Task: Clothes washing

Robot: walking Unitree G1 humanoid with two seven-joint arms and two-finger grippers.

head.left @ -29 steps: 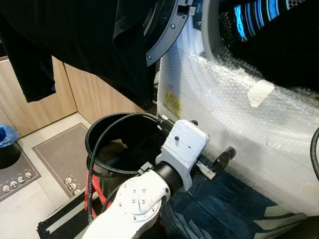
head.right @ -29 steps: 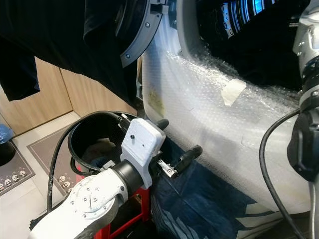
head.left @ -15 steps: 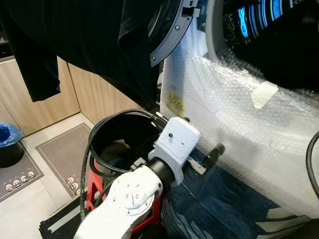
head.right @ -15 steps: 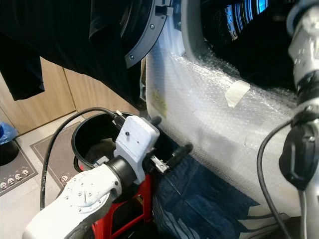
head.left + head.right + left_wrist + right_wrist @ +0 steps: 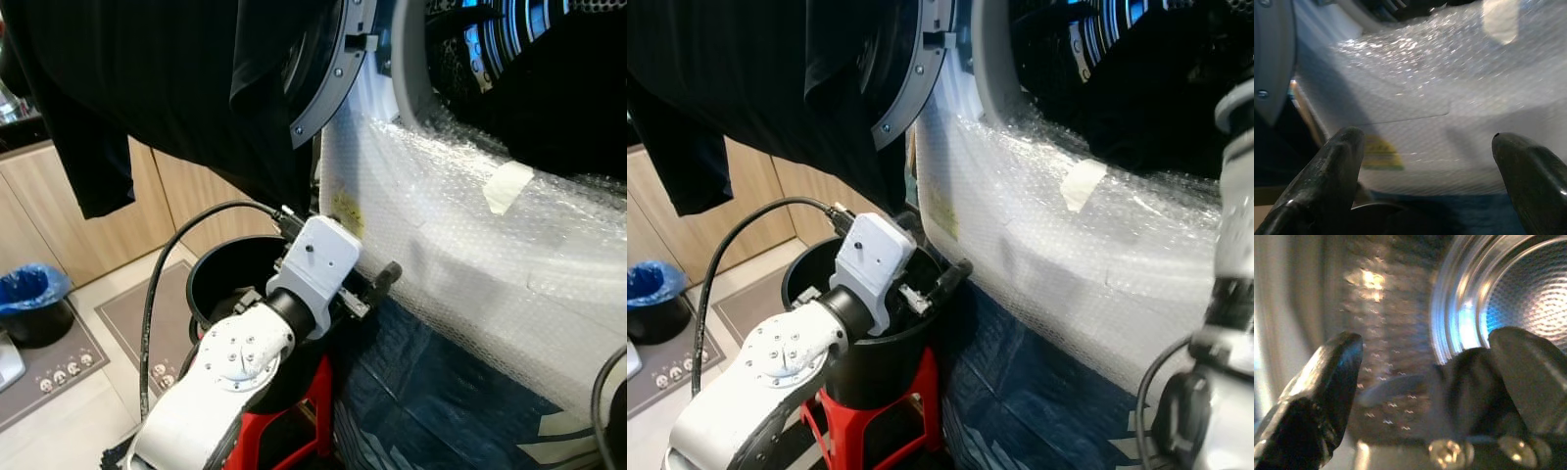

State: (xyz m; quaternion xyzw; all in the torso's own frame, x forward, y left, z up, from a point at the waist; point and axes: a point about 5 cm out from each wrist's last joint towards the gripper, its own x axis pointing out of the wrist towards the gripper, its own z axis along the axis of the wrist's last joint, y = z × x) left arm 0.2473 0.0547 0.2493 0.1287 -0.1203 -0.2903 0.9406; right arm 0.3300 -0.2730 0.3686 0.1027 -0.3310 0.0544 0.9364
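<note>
- Left eye view: my left pincer hangs empty with its fingers spread apart, over the round black plastic bucket on a red stool.
- At its 2 o'clock, the washing machine front is wrapped in crinkly bubble wrap.
- Black garment drapes from the open door at 11 o'clock.
- My right pincer, fingers apart, faces the shiny perforated steel drum.
</note>
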